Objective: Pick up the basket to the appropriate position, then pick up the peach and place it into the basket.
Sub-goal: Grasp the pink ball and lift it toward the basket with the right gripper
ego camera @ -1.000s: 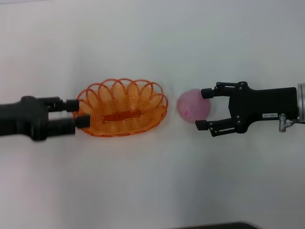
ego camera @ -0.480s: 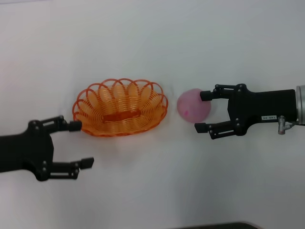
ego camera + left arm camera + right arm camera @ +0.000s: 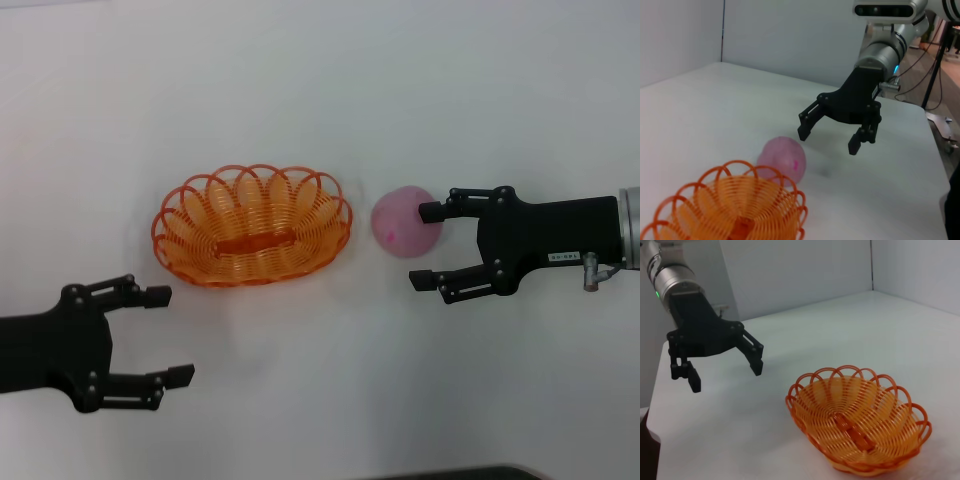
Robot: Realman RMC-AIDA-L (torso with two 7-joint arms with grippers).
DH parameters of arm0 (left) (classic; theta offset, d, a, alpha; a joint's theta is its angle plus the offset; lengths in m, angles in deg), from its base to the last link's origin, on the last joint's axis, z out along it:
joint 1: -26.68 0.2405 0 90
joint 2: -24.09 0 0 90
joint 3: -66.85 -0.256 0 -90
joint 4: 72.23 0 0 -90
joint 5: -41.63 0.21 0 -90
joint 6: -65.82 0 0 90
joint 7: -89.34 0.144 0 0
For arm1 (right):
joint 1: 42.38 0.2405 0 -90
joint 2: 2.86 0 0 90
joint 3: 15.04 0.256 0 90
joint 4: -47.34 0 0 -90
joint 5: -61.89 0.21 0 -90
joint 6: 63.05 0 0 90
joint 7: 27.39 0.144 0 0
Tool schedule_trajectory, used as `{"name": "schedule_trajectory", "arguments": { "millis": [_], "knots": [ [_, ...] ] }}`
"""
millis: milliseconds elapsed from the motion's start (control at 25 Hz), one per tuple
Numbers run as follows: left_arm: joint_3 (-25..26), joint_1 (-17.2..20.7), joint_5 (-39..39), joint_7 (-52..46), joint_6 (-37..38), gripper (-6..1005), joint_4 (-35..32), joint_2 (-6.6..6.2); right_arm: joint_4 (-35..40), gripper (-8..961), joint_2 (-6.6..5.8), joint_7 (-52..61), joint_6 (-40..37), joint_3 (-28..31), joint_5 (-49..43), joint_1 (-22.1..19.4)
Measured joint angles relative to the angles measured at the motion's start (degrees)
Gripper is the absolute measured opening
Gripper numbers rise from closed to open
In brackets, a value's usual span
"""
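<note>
The orange openwork basket point(image 3: 252, 226) sits on the white table, empty; it also shows in the left wrist view point(image 3: 730, 210) and right wrist view point(image 3: 860, 420). The pink peach point(image 3: 405, 221) lies just right of it, also in the left wrist view point(image 3: 782, 159). My right gripper point(image 3: 428, 245) is open, its fingertips at the peach's right side, one finger touching or nearly touching its upper edge. My left gripper point(image 3: 168, 335) is open and empty, near the front left, apart from the basket.
The white table point(image 3: 320, 90) stretches all round. A dark edge point(image 3: 460, 473) shows at the table's front. Walls stand behind the table in the wrist views.
My left gripper let go of the basket's left rim, opened and drew back toward the front left. The basket stays put. My right gripper barely moved, still open at the peach.
</note>
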Motion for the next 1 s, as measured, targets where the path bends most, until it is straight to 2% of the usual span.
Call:
{"name": "schedule_trajectory", "arguments": {
  "millis": [360, 480, 600, 1000],
  "knots": [
    [0.0, 0.4, 1.2, 1.4, -0.9, 900, 1.1, 0.09, 0.0, 913, 0.0, 0.2, -0.3, 0.1, -0.1, 0.2],
    [0.0, 0.5, 1.2, 1.4, -0.5, 900, 1.1, 0.09, -0.1, 913, 0.0, 3.8, -0.6, 0.6, 0.4, 0.4],
    [0.0, 0.5, 1.1, 1.4, -0.4, 899, 1.1, 0.1, 0.2, 913, -0.46, 11.6, -1.2, 0.4, 0.4, 1.3],
    [0.0, 0.6, 1.2, 4.3, 1.0, 900, 1.1, 0.13, 5.7, 913, -3.23, 48.5, -4.6, -0.6, -4.9, 7.7]
  ]
}}
